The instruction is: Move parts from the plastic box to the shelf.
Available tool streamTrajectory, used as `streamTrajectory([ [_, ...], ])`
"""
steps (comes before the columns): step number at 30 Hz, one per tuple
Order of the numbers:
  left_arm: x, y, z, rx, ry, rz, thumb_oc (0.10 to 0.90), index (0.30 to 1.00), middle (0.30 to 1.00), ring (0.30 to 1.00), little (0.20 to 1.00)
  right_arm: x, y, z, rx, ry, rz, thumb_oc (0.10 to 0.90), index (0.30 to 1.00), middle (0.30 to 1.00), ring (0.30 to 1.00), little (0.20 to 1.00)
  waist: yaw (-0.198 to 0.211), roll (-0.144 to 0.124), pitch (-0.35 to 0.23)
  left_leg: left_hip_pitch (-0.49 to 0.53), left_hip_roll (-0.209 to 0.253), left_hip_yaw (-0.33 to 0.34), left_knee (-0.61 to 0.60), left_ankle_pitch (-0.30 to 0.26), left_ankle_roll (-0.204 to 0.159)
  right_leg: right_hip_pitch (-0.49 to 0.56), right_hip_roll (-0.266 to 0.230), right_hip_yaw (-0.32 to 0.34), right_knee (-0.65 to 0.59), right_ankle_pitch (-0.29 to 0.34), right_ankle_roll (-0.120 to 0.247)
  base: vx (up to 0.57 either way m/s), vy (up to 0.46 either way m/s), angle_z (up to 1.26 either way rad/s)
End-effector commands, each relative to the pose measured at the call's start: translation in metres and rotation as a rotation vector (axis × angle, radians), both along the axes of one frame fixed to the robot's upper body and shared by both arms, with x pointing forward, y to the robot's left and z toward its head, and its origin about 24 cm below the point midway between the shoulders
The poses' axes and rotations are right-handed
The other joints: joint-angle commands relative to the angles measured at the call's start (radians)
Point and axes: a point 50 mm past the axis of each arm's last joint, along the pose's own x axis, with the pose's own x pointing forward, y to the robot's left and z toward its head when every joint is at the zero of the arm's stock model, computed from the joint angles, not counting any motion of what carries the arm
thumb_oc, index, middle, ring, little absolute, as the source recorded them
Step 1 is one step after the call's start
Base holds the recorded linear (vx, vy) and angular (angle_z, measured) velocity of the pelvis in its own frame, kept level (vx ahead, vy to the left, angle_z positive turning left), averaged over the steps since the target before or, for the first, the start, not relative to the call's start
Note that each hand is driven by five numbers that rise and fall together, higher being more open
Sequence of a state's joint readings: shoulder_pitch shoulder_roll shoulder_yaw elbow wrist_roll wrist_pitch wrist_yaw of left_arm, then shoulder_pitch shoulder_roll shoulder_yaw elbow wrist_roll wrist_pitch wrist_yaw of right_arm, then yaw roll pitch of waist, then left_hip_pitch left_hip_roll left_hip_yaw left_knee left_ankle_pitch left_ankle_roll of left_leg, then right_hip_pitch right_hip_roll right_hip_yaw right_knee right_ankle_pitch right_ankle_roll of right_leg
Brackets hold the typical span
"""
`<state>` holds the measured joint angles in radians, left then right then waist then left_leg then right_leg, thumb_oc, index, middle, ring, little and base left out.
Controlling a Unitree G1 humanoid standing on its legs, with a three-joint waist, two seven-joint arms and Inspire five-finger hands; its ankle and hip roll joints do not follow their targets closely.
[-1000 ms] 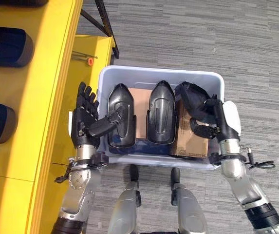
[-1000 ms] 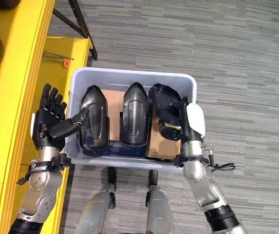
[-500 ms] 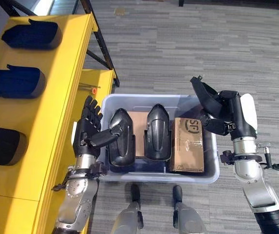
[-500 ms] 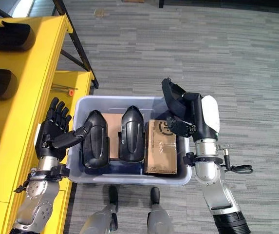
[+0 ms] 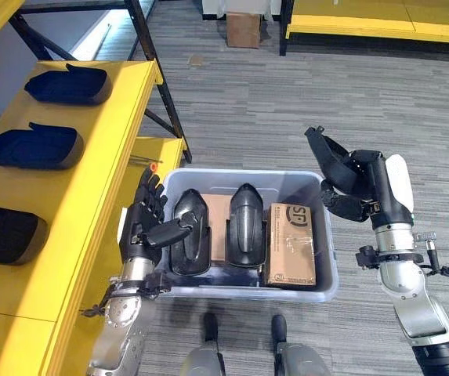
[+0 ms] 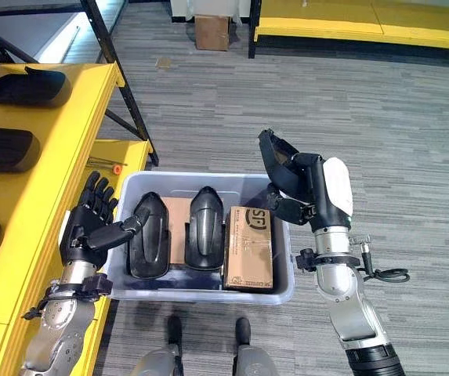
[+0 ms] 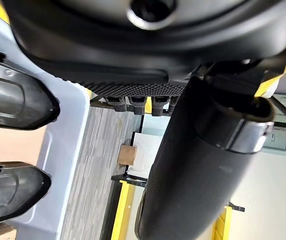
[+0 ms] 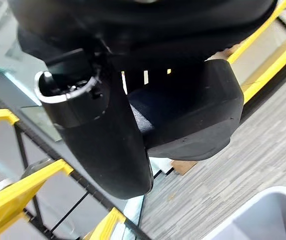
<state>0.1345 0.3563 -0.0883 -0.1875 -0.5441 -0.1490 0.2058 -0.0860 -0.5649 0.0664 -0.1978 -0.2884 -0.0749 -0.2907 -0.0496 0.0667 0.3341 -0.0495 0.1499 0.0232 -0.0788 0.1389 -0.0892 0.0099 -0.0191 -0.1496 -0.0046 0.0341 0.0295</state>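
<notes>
Gripping a black moulded plastic part (image 6: 280, 163), the right hand (image 6: 310, 188) hangs above the far right corner of the pale blue translucent plastic box (image 5: 330, 262), its fingers and thumb curled round the piece, which juts up and away from the palm; the right wrist view shows the same dark shell (image 8: 192, 112) pinched between thumb and fingers. Below and to the left of that hand, inside the box, a brown cardboard carton (image 5: 291, 243) lies along the right wall, and beside it stand two more black shell-shaped parts (image 5: 245, 227), with a flat piece of cardboard between and beneath them. The left hand (image 5: 144, 223) is at the box's left wall, fingers straight and spread upward outside the rim, the thumb reaching over the rim above the nearest black shell (image 5: 188, 235). Further left of this hand runs the yellow shelf (image 5: 91, 157), on which three dark parts already lie in a row (image 5: 32, 146). A small cardboard box (image 5: 244, 27) sits on the grey carpet floor (image 5: 248, 102) well beyond both hands.
</notes>
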Motion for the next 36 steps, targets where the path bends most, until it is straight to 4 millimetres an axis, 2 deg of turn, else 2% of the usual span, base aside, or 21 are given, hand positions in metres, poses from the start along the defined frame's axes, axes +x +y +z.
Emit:
streamTrajectory([
  [1,0.001,0.006,0.024,0.019,-0.149,0.017,0.9,1.0,1.0,1.0,1.0,-0.012,0.022,0.061,-0.011,-0.332,0.165,0.4,0.3,0.3,0.3,0.3,0.023,-0.007,-0.114,-0.057,0.078,0.061,-0.001,0.115,-0.055,-0.085,-0.005,-0.036,0.152,-0.208,-0.014,-0.09,-0.074,0.51],
  [2,0.001,0.006,0.023,0.019,-0.149,0.017,0.9,1.0,1.0,1.0,1.0,-0.012,0.022,0.061,-0.011,-0.332,0.165,0.4,0.3,0.3,0.3,0.3,0.021,-0.007,-0.115,-0.059,0.077,0.06,0.0,0.115,-0.055,-0.086,-0.006,-0.037,0.152,-0.208,-0.013,-0.12,-0.102,0.66],
  [3,0.0,0.007,0.023,0.017,-0.148,0.012,0.9,1.0,1.0,1.0,1.0,-0.011,0.021,0.063,-0.017,-0.345,0.156,0.4,0.3,0.3,0.3,0.3,0.021,-0.011,-0.11,-0.055,0.07,0.104,0.012,0.091,-0.047,-0.098,-0.042,-0.07,0.151,-0.209,-0.011,-0.13,-0.091,0.75],
  [4,-0.001,0.008,0.025,0.016,-0.158,0.016,0.9,1.0,1.0,1.0,1.0,-0.01,0.022,0.063,-0.021,-0.348,0.15,0.4,0.3,0.3,0.3,0.3,0.016,-0.008,-0.112,-0.041,0.078,0.104,0.03,0.078,-0.049,-0.109,-0.056,-0.078,0.155,-0.206,-0.009,-0.14,-0.091,0.92],
  [9,0.001,0.006,0.024,0.001,-0.163,0.021,0.9,1.0,1.0,1.0,1.0,-0.01,0.022,0.061,-0.01,-0.352,0.145,0.4,0.3,0.3,0.3,0.3,-0.004,-0.001,-0.117,-0.001,0.115,0.113,0.09,0.061,-0.048,-0.154,-0.083,-0.126,0.21,-0.217,-0.02,-0.1,-0.014,0.65],
  [10,0.004,0.001,0.023,-0.012,-0.157,0.001,0.9,1.0,1.0,1.0,1.0,-0.011,0.02,0.058,0.002,-0.354,0.126,0.4,0.3,0.3,0.3,0.3,-0.03,0.006,-0.121,0.046,0.155,0.152,0.117,0.054,-0.048,-0.177,-0.108,-0.17,0.255,-0.227,-0.029,-0.07,0.003,0.98],
  [11,0.004,0.001,0.023,-0.013,-0.157,0.0,0.9,1.0,1.0,1.0,1.0,-0.012,0.02,0.058,0.001,-0.355,0.125,0.4,0.3,0.3,0.3,0.3,-0.031,0.007,-0.12,0.046,0.155,0.15,0.118,0.053,-0.049,-0.178,-0.109,-0.172,0.259,-0.23,-0.029,-0.11,0.057,1.04],
  [13,0.009,-0.009,0.025,-0.02,-0.161,-0.066,0.9,1.0,1.0,1.0,1.0,-0.012,0.012,0.052,0.016,-0.341,0.075,0.4,0.3,0.3,0.3,0.3,-0.065,0.021,-0.13,0.107,0.185,0.195,0.105,0.042,-0.071,-0.193,-0.156,-0.232,0.296,-0.245,-0.015,-0.07,0.09,0.77],
  [14,0.01,-0.009,0.025,-0.02,-0.161,-0.067,0.9,1.0,1.0,1.0,1.0,-0.012,0.012,0.052,0.016,-0.341,0.073,0.4,0.3,0.3,0.3,0.3,-0.067,0.021,-0.13,0.107,0.184,0.192,0.103,0.043,-0.071,-0.191,-0.157,-0.236,0.297,-0.246,-0.014,-0.11,0.13,1.35],
  [15,0.011,-0.012,0.027,-0.021,-0.168,-0.102,0.9,1.0,1.0,1.0,1.0,-0.011,0.01,0.05,0.016,-0.333,0.057,0.4,0.3,0.3,0.3,0.3,-0.073,0.027,-0.138,0.135,0.185,0.202,0.117,0.022,-0.078,-0.2,-0.18,-0.262,0.302,-0.233,-0.006,-0.08,0.143,1.42],
  [17,0.012,-0.013,0.03,0.0,-0.178,-0.125,0.9,1.0,1.0,1.0,1.0,-0.014,0.003,0.049,0.018,-0.336,0.022,0.4,0.3,0.3,0.3,0.3,-0.088,0.038,-0.154,0.145,0.171,0.275,0.056,-0.038,-0.077,-0.193,-0.217,-0.304,0.292,-0.203,0.021,-0.06,0.228,1.51],
  [19,0.011,-0.013,0.029,-0.008,-0.174,-0.133,0.9,1.0,1.0,1.0,1.0,-0.014,-0.001,0.046,0.015,-0.324,-0.006,0.4,0.3,0.3,0.3,0.3,-0.083,0.035,-0.159,0.139,0.15,0.283,0.048,-0.09,-0.066,-0.173,-0.237,-0.312,0.282,-0.171,0.038,0.03,0.179,1.17],
  [20,0.01,-0.013,0.029,-0.008,-0.174,-0.134,0.9,1.0,1.0,1.0,1.0,-0.014,-0.001,0.046,0.015,-0.323,-0.006,0.4,0.3,0.3,0.3,0.3,-0.082,0.034,-0.158,0.14,0.149,0.283,0.05,-0.093,-0.063,-0.171,-0.239,-0.312,0.28,-0.169,0.04,0.04,0.221,0.59],
  [21,0.009,-0.01,0.028,-0.002,-0.169,-0.129,0.9,1.0,1.0,1.0,1.0,-0.015,-0.002,0.044,0.02,-0.313,-0.013,0.4,0.3,0.3,0.3,0.3,-0.073,0.025,-0.162,0.139,0.137,0.291,0.067,-0.132,-0.055,-0.146,-0.253,-0.314,0.259,-0.141,0.057,0.02,0.232,0.45],
  [25,0.008,-0.005,0.03,0.024,-0.174,-0.111,0.9,1.0,1.0,1.0,1.0,-0.014,-0.002,0.042,0.025,-0.301,-0.019,0.4,0.3,0.3,0.3,0.3,-0.043,-0.011,-0.164,0.122,0.103,0.286,0.107,-0.182,-0.036,-0.097,-0.284,-0.321,0.193,-0.076,0.095,0.0,0.241,0.22],
  [32,0.003,0.003,0.028,0.059,-0.163,-0.059,0.9,1.0,1.0,1.0,1.0,-0.009,0.006,0.038,0.042,-0.266,0.008,0.4,0.3,0.3,0.3,0.3,-0.003,-0.07,-0.174,0.121,0.011,0.254,0.116,-0.252,0.017,-0.043,-0.322,-0.305,0.077,0.024,0.15,0.0,0.198,0.15],
  [33,0.003,0.003,0.028,0.059,-0.163,-0.059,0.9,1.0,1.0,1.0,1.0,-0.009,0.006,0.038,0.042,-0.266,0.008,0.4,0.3,0.3,0.3,0.3,-0.003,-0.07,-0.174,0.121,0.011,0.254,0.117,-0.253,0.017,-0.042,-0.322,-0.305,0.076,0.025,0.151,-0.03,0.208,0.16],
  [34,0.004,0.004,0.028,0.063,-0.165,-0.052,0.9,1.0,1.0,1.0,1.0,-0.008,0.008,0.038,0.046,-0.265,0.014,0.4,0.3,0.3,0.3,0.3,0.011,-0.087,-0.17,0.102,-0.008,0.239,0.15,-0.274,0.029,-0.033,-0.338,-0.304,0.056,0.051,0.164,-0.03,0.137,0.11],
  [35,0.004,0.004,0.029,0.064,-0.166,-0.052,0.9,1.0,1.0,1.0,1.0,-0.008,0.008,0.038,0.047,-0.265,0.014,0.4,0.3,0.3,0.3,0.3,0.01,-0.088,-0.17,0.098,-0.009,0.238,0.156,-0.277,0.03,-0.032,-0.339,-0.305,0.054,0.054,0.165,-0.05,0.276,0.15],
  [36,0.003,0.007,0.03,0.076,-0.173,-0.04,0.9,1.0,1.0,1.0,1.0,-0.007,0.009,0.038,0.052,-0.265,0.012,0.4,0.3,0.3,0.3,0.3,0.016,-0.103,-0.165,0.073,-0.035,0.222,0.195,-0.3,0.047,-0.024,-0.362,-0.298,0.033,0.096,0.183,-0.02,0.149,0.17],
])
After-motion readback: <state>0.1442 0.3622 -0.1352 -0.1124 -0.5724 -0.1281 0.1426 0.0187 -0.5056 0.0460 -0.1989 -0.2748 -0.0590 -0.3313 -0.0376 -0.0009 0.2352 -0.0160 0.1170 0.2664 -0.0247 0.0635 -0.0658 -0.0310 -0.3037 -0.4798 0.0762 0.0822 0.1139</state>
